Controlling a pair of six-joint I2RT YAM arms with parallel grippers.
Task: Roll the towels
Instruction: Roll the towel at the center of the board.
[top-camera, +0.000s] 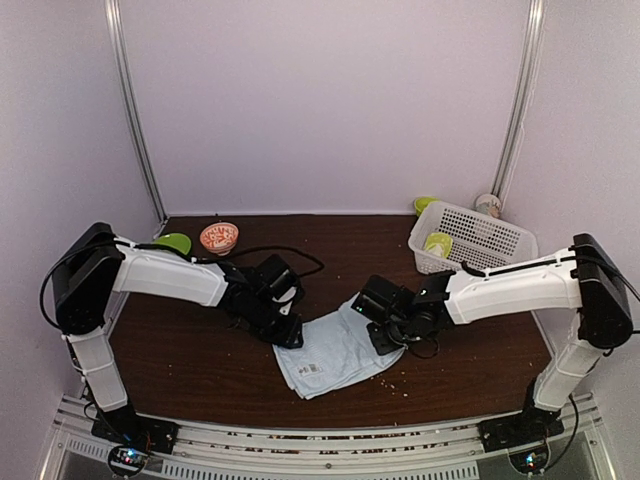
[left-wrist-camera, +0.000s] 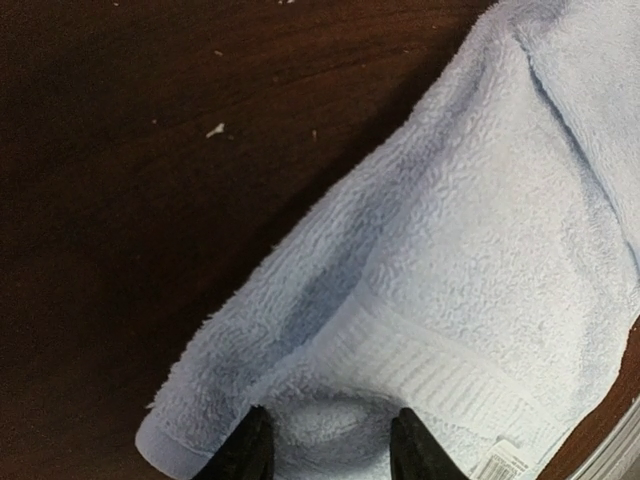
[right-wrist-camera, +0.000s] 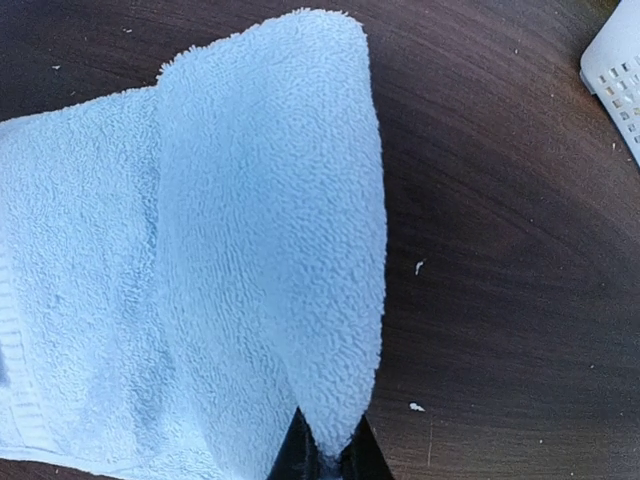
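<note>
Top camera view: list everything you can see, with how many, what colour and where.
towel: one, pale blue, middle of the table, partly folded
basket: one, white, far right corner
green item: one, lime green, inside the basket
patterned bowl: one, orange and white, far left
green bowl: one, green, left of the patterned bowl
small green thing: one, behind the basket
pale cup: one, behind the basket
table: one, dark brown
left hand: one, black, closing on the towel's left edge
right hand: one, black, pinching the towel's right edge
</note>
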